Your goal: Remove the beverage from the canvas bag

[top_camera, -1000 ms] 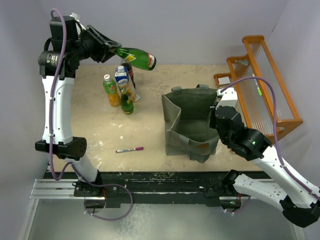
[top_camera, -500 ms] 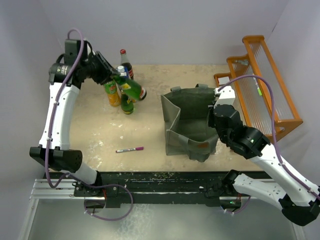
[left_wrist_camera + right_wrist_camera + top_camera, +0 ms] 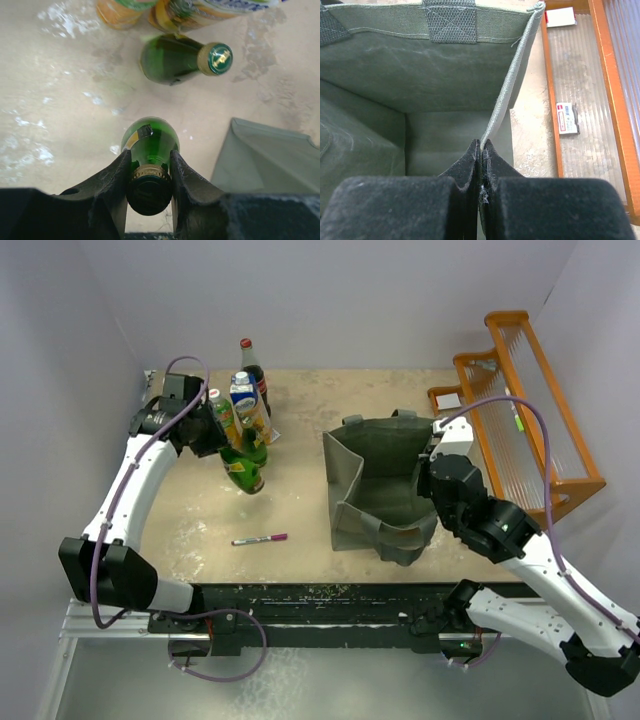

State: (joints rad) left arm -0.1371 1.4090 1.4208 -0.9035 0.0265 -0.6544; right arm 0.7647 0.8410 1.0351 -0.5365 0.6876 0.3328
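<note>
Jaws of left gripper [image 3: 149, 167] clamped on green bottle [image 3: 150, 136] neck, body below them — right gripper [image 3: 481, 150] jaws pinched on canvas bag [image 3: 385, 70] rim, interior ahead.

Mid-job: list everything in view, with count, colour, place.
grey-green canvas bag: 1, grey-green, centre-right
held glass bottle: 1, green, left of bag
standing glass bottle: 1, green, far-left cluster
plastic drink bottle: 1, orange, same cluster
labelled bottle: 1, blue-white, same cluster
red-capped cola bottle: 1, dark, behind cluster
marker pen: 1, pink, near-left
wooden rack: 1, orange, right edge
left gripper: 1, black, shut on held glass bottle's neck
right gripper: 1, black, shut on bag rim
</note>
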